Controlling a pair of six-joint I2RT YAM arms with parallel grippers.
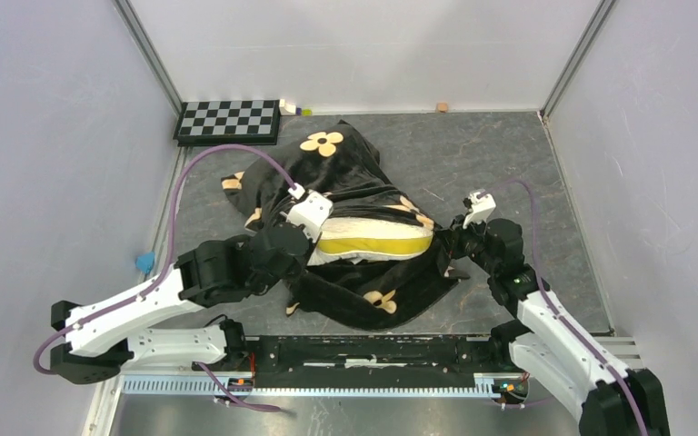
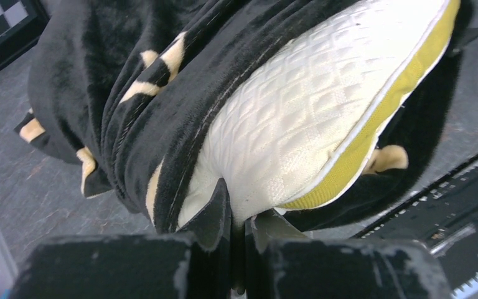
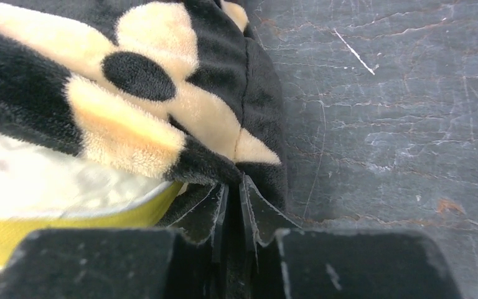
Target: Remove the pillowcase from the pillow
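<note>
The black plush pillowcase (image 1: 345, 173) with tan flower motifs lies rumpled in the table's middle, still around much of the pillow. The cream quilted pillow (image 1: 373, 238) with its olive-yellow edge pokes out of the near opening. My left gripper (image 1: 314, 238) is shut on the pillow's exposed cream corner (image 2: 249, 187), right beside the pillowcase's edge (image 2: 162, 124). My right gripper (image 1: 443, 243) is shut on the pillowcase's black edge (image 3: 249, 168) at the right side, with the pillow's yellow trim (image 3: 68, 218) just to its left.
A black-and-white checkerboard (image 1: 229, 120) lies at the back left. Small objects sit along the back wall (image 1: 442, 107). A blue item (image 1: 145, 262) lies by the left wall. A black rail (image 1: 373, 352) runs along the near edge. Grey walls enclose the table.
</note>
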